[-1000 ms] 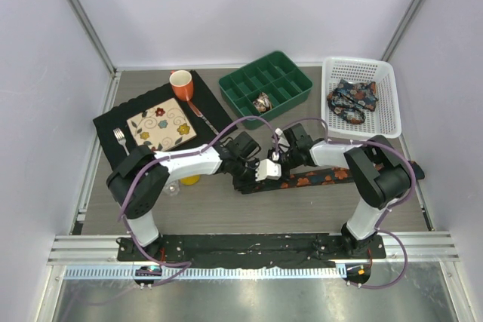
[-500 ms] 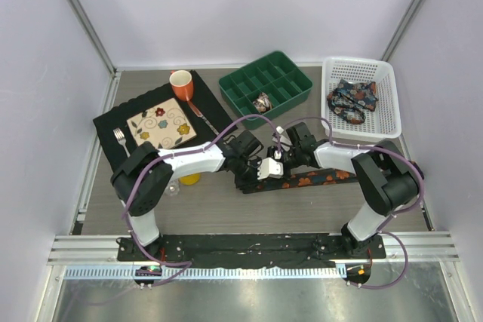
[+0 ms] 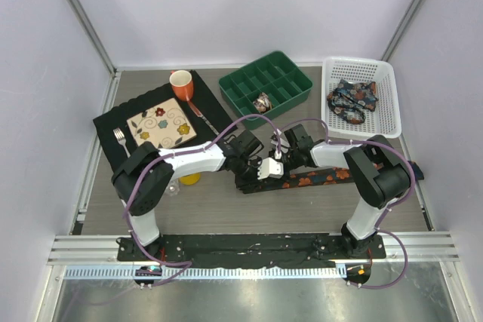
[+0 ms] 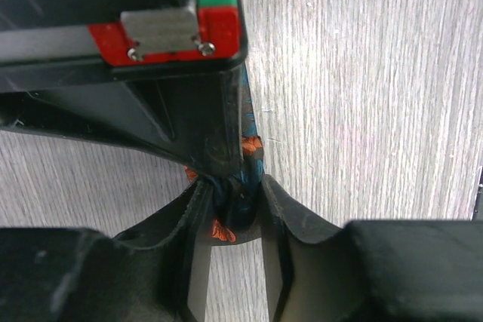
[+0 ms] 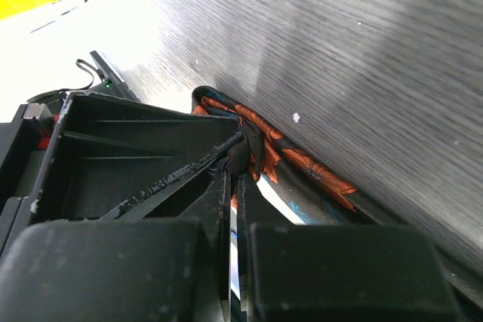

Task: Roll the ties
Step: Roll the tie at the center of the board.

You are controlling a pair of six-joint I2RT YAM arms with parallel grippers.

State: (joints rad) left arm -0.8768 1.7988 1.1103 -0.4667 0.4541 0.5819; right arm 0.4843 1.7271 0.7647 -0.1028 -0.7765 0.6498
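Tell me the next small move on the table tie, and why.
Probably turn the pinched end over onto the strip to start the coil: left claw and right claw both grip one end of the tie, and the rest lies flat.

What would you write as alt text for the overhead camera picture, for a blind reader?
Two robot arms meet mid-table, the left gripper and right gripper both pinching one end of a dark orange-flowered tie that lies flat along the wood. Behind them a green tray holds a rolled tie, and a white basket holds a bundled tie.
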